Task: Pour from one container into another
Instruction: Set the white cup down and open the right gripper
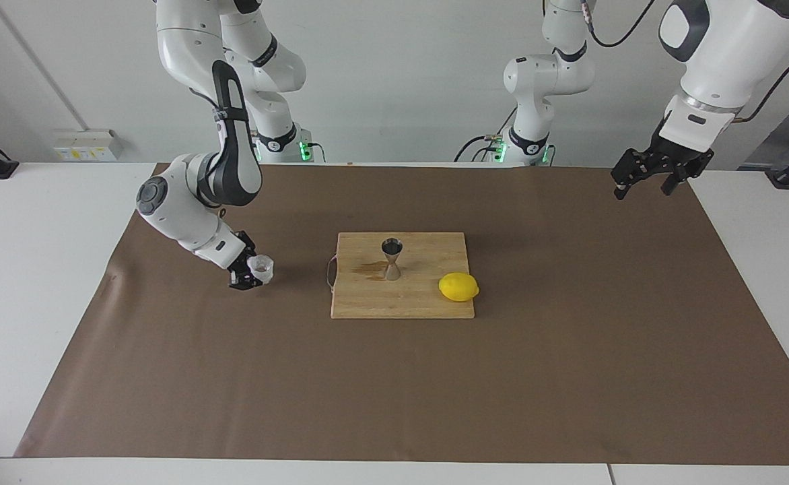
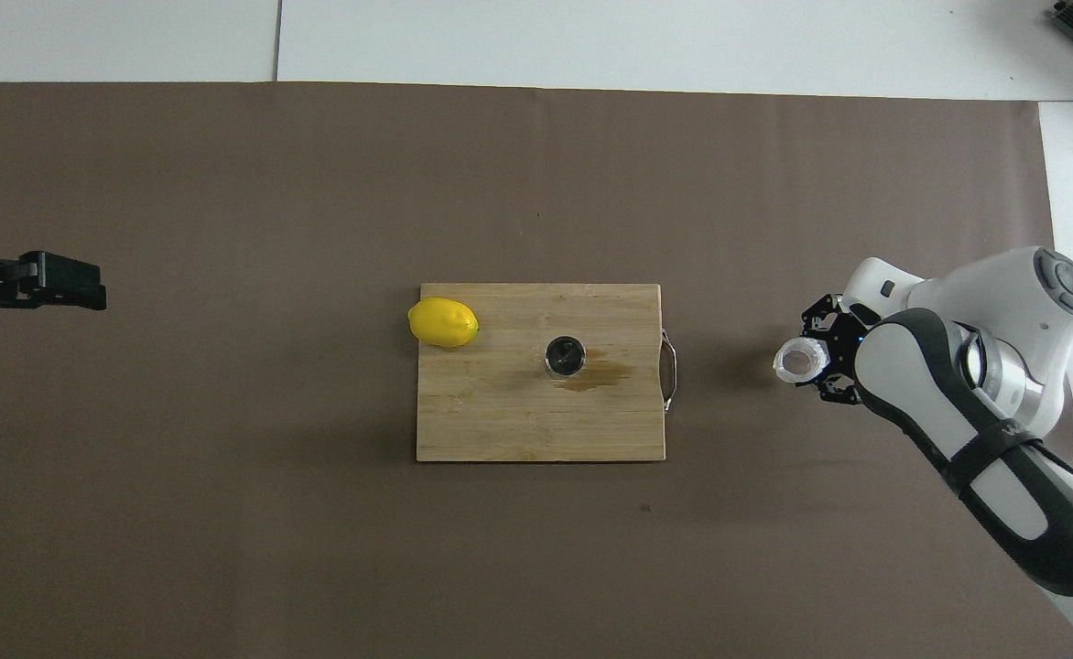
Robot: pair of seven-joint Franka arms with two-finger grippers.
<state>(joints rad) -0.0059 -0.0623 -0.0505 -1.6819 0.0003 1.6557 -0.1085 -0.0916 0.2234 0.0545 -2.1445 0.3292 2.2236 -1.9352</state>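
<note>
The small knobbly clear glass cup [image 1: 260, 267] is upright between the fingers of my right gripper [image 1: 254, 269], low at the brown mat toward the right arm's end of the table. It also shows in the overhead view [image 2: 799, 360], held by the right gripper [image 2: 816, 360]. The steel hourglass jigger [image 1: 392, 259] stands upright on the wooden cutting board [image 1: 421, 306], well apart from the cup; from above I see the jigger's open mouth [image 2: 565, 355]. My left gripper [image 1: 643, 190] is open and empty, raised over the mat's edge at the left arm's end, waiting.
A yellow lemon [image 1: 458, 287] lies at the board's edge toward the left arm's end, also seen in the overhead view [image 2: 443, 322]. A wet stain [image 1: 367, 269] marks the board [image 2: 500, 421] beside the jigger. The board has a metal handle [image 2: 670, 371] facing the cup.
</note>
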